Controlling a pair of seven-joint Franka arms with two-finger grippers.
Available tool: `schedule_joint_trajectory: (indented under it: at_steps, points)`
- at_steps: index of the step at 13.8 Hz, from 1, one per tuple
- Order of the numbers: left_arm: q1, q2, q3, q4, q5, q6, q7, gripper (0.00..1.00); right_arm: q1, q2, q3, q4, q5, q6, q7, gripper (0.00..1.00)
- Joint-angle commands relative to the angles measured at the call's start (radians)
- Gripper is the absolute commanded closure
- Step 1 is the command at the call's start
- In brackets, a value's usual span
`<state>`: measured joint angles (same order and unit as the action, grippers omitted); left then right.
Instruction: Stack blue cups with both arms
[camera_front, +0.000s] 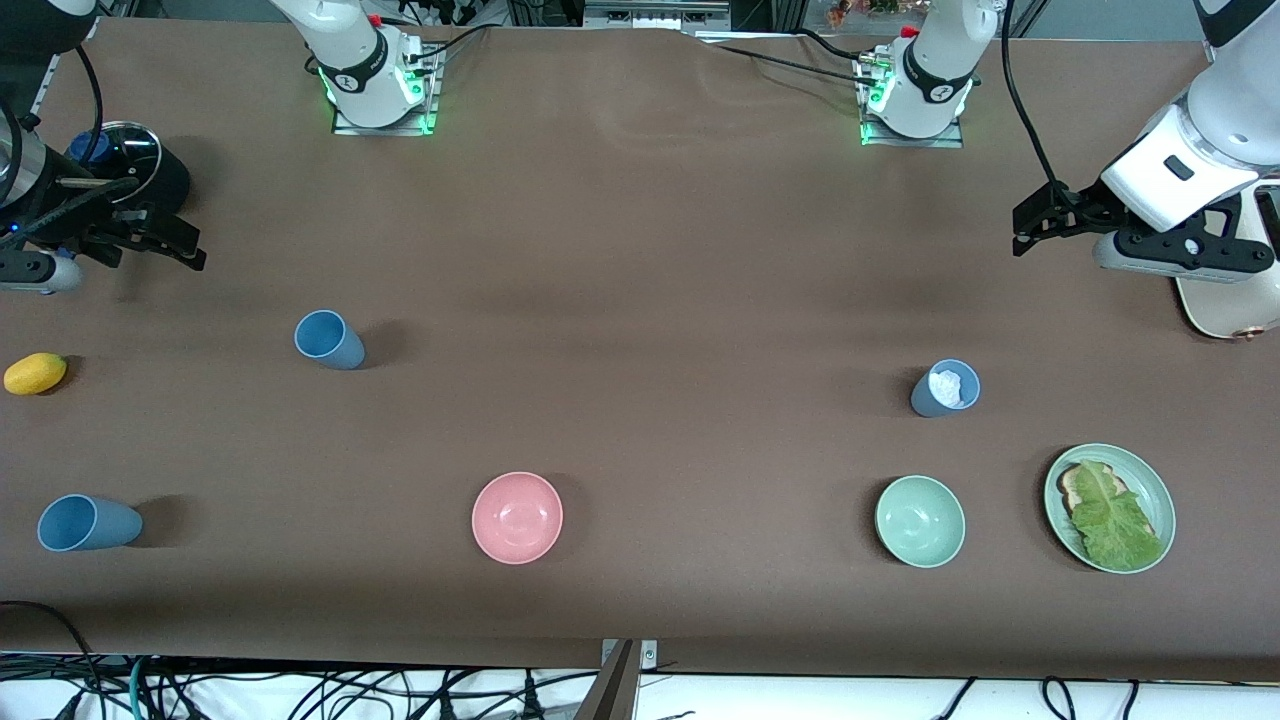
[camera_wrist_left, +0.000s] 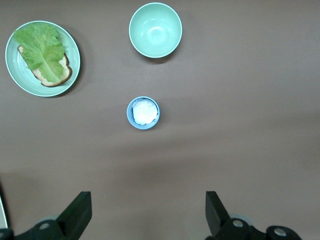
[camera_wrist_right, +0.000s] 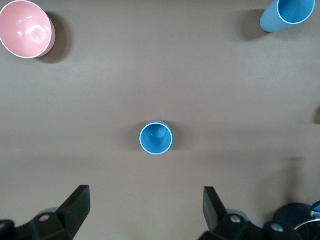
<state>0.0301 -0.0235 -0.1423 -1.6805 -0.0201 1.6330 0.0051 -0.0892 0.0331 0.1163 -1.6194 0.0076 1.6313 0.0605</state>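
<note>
Blue cups stand on the brown table (camera_front: 640, 250), three of them. One sky blue cup (camera_front: 328, 339) stands upright toward the right arm's end; its inside holds nothing. A second sky blue cup (camera_front: 88, 522) stands nearer to the front camera, close to the table's edge at that same end. The grey-blue cup (camera_front: 945, 388) stands toward the left arm's end and holds a white lump (camera_front: 946, 385).

The pink bowl (camera_front: 517, 517) and the pale green bowl (camera_front: 920, 521) are both hollow and bare inside. Beside the green bowl, a pale green plate (camera_front: 1158, 490) carries a slice of bread (camera_front: 1076, 482) under a lettuce leaf (camera_front: 1115, 520). A yellow lemon (camera_front: 35, 373) lies near the table's edge at the right arm's end.

The left gripper (camera_front: 1030, 222) hangs above the table at its own end, fingers spread wide, holding nothing; in the left wrist view the grey-blue cup is ahead of the fingers (camera_wrist_left: 77, 215). The right gripper (camera_front: 175, 250) hangs over its end, fingers (camera_wrist_right: 75, 207) also spread wide, with the first sky blue cup in front of it.

The middle of the table between the cups is wide bare cloth.
</note>
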Motion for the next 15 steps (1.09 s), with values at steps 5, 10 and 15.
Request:
schedule_joint_trajectory:
  at_steps: [5, 10, 15]
  points:
    - [0.024, 0.031, 0.000, 0.025, -0.011, -0.010, 0.009, 0.00, -0.007, 0.007, 0.006, 0.018, -0.011, -0.016, 0.002, 0.00]
    - [0.025, 0.042, 0.001, 0.028, -0.009, -0.009, 0.006, 0.00, -0.007, 0.007, 0.006, 0.018, -0.011, -0.016, 0.001, 0.00]
    - [0.042, 0.042, 0.001, 0.031, -0.011, -0.009, 0.001, 0.00, -0.007, 0.007, 0.006, 0.018, -0.011, -0.016, 0.002, 0.00]
